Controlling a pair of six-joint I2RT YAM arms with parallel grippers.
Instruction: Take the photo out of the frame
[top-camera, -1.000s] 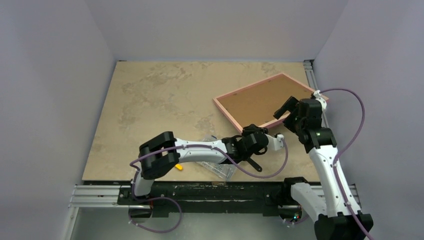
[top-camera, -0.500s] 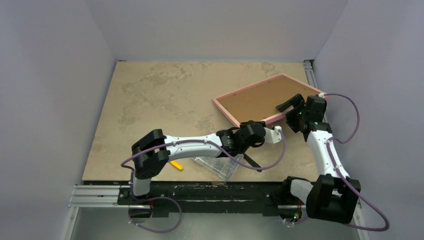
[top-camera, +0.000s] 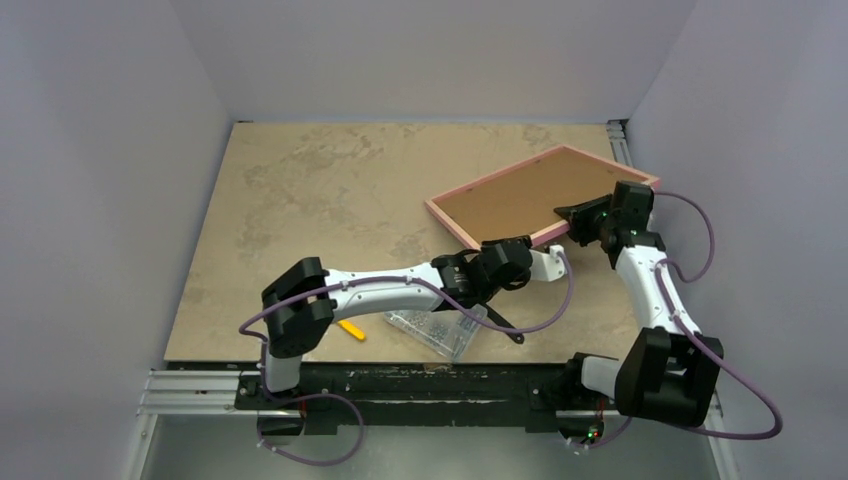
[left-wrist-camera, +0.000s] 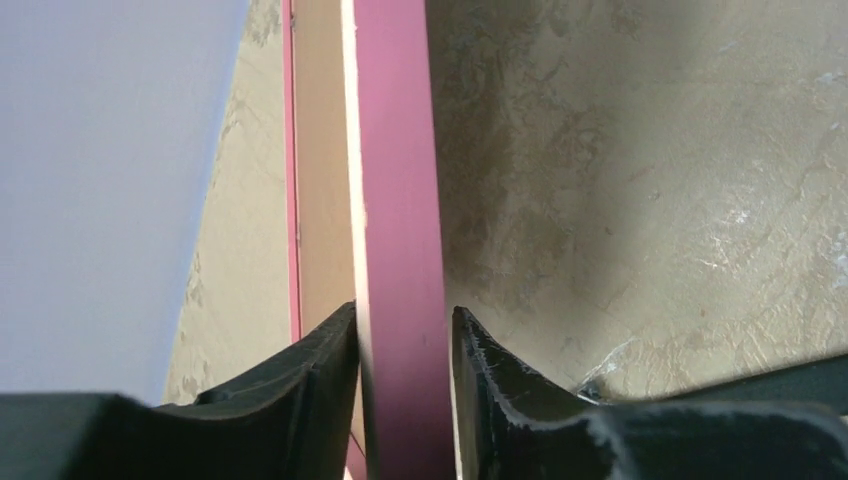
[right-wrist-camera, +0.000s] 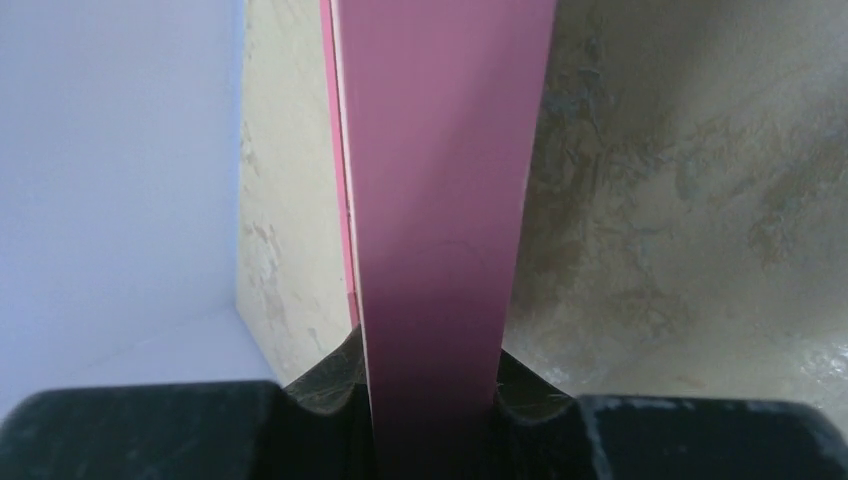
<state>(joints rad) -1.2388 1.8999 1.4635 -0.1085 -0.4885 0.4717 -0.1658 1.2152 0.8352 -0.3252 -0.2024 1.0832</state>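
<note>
left gripper (left-wrist-camera: 403, 340) pinches the frame (top-camera: 520, 197) at its near edge, arm stretched low; right gripper (right-wrist-camera: 430, 372) pinches the same edge farther right, elbow bent.

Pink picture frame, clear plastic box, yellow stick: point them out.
Pink picture frame (top-camera: 520, 198), top view, brown fibreboard back.
Clear plastic box (top-camera: 438, 334), top view, lid centre.
Yellow stick (top-camera: 351, 330), top view, its middle.

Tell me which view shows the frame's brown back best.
Top external: the whole frame shows there, brown back up. Both wrist views show only a strip of its pink edge between their fingers.
</note>
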